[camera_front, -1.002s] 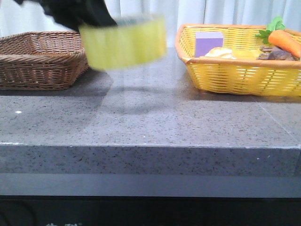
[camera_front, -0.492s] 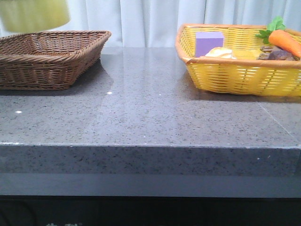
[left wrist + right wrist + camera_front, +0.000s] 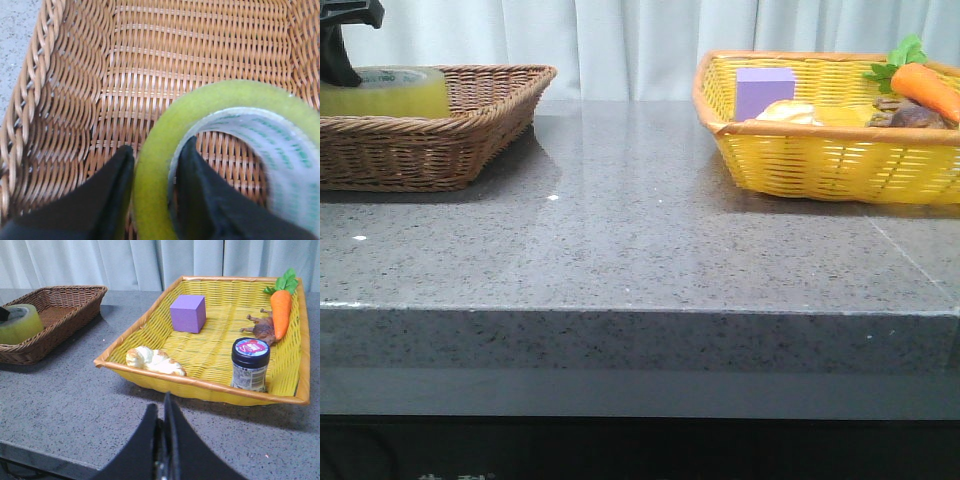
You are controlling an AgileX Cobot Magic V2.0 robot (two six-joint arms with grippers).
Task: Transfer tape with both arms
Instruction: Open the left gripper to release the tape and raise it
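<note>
The yellow tape roll (image 3: 385,90) sits low inside the brown wicker basket (image 3: 470,120) at the table's far left. In the left wrist view the tape (image 3: 210,102) shows its white core with green lettering over the basket's weave. My left gripper (image 3: 156,155) is opening around the roll's wall, one finger outside and one inside the core; its black body shows at the front view's top left (image 3: 342,40). My right gripper (image 3: 162,412) is shut and empty over the grey table in front of the yellow basket (image 3: 200,382). The tape also shows in the right wrist view (image 3: 19,322).
The yellow basket (image 3: 830,160) at the right holds a purple block (image 3: 764,90), a toy carrot (image 3: 923,85), a bread piece (image 3: 152,361), a jar (image 3: 250,364) and a small brown figure (image 3: 262,329). Grey table (image 3: 640,240) lies between the baskets.
The left gripper carried the tape leftward from mid-table height and lowered it into the brown basket. The right side has not changed.
</note>
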